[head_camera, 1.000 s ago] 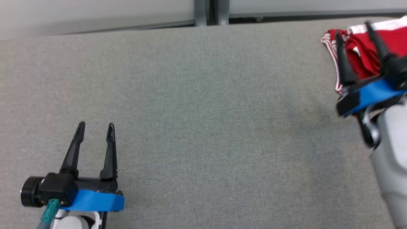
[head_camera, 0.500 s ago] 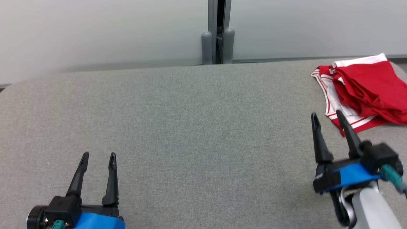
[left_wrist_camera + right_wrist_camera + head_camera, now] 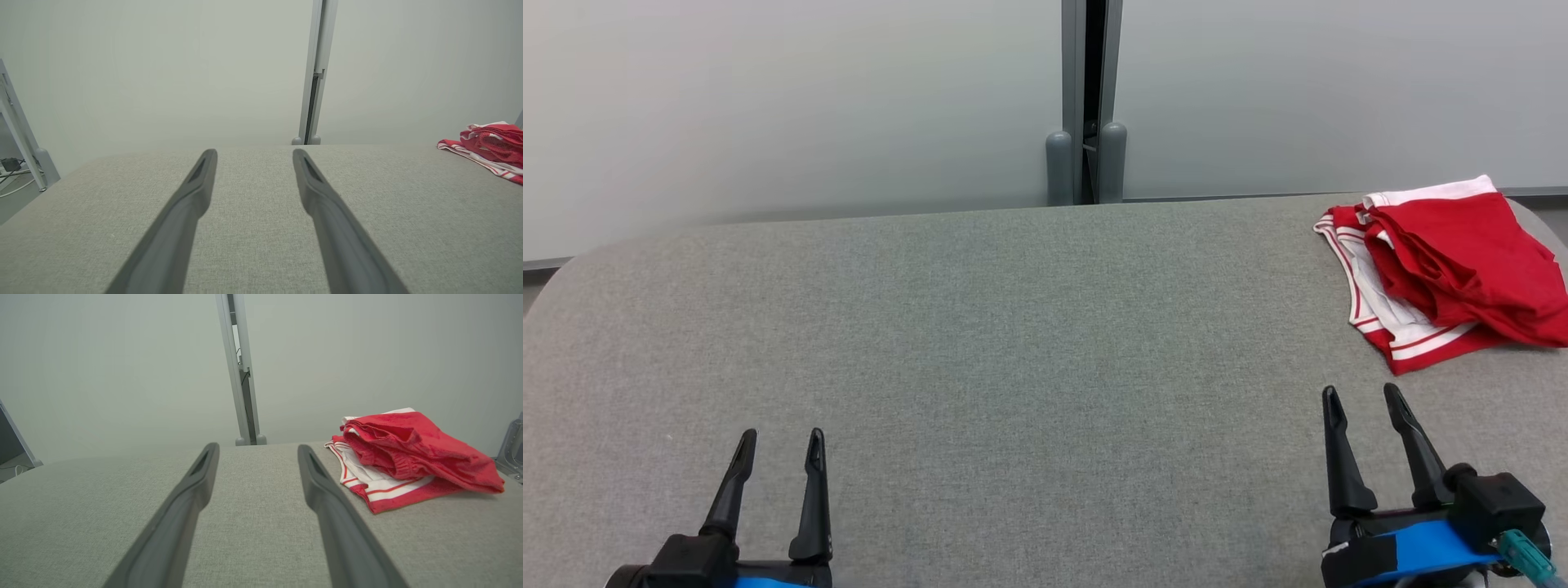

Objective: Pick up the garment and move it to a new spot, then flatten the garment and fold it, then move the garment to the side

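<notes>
Right gripper [image 3: 1360, 392] jaws apart, empty; garment [image 3: 1462, 253] looks light and limp, so pinch its striped near edge.

Left jaws wide apart, empty; right jaws likewise; both pointing forward

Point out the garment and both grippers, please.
garment [image 3: 1462, 253], head view, red upper layer.
left gripper [image 3: 782, 434], head view, midway between its fingertips.
right gripper [image 3: 1360, 390], head view, midway between its fingertips.

A lab-like room: grey padded table [image 3: 1013, 343] against frosted partition panels [image 3: 792, 106].
</notes>
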You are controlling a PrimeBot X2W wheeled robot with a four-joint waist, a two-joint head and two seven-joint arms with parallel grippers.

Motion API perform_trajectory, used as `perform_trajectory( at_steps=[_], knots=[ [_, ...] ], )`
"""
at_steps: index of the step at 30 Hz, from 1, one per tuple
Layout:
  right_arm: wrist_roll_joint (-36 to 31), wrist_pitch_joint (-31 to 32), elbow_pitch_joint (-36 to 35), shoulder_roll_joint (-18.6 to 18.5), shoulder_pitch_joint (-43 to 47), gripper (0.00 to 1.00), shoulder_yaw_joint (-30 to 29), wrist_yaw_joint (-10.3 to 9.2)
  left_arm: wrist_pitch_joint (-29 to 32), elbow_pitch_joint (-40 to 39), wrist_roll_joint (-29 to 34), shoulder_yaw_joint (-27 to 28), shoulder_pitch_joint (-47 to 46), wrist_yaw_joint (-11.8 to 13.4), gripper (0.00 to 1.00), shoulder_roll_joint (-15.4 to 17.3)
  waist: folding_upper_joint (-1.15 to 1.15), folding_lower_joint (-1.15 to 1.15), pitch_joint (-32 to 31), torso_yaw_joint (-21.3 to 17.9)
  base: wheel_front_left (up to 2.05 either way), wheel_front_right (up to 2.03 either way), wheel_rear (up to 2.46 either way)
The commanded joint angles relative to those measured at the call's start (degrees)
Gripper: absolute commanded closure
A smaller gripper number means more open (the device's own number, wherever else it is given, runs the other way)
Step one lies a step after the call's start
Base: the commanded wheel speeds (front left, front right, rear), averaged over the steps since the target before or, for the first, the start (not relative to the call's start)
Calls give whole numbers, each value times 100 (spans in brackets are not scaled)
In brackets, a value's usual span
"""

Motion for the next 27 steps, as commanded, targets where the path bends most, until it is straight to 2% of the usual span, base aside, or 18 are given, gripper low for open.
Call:
perform_trajectory(
  at_steps=[1, 22, 23, 27],
  knots=[
    [-39, 5, -53, 58, 134, 0, -59, -3, -13, -14, -4, 17, 79, 34, 0, 19, 0, 1, -34, 10, 0, 0, 0],
    [-152, 5, -41, 184, 264, 0, -179, -3, -13, -116, -6, -16, 131, -5, 0, 18, 0, 1, -107, 99, 0, 0, 0],
    [-99, 0, -29, 155, 189, 100, -177, 0, 1, -86, -32, -21, 134, -10, 100, -3, 0, 1, -106, 99, 0, 0, 0],
    [70, 53, 125, 156, 182, 100, -198, 0, 84, 108, -204, 19, 147, -19, 100, -27, 0, 1, -107, 100, 0, 0, 0]
  ],
)
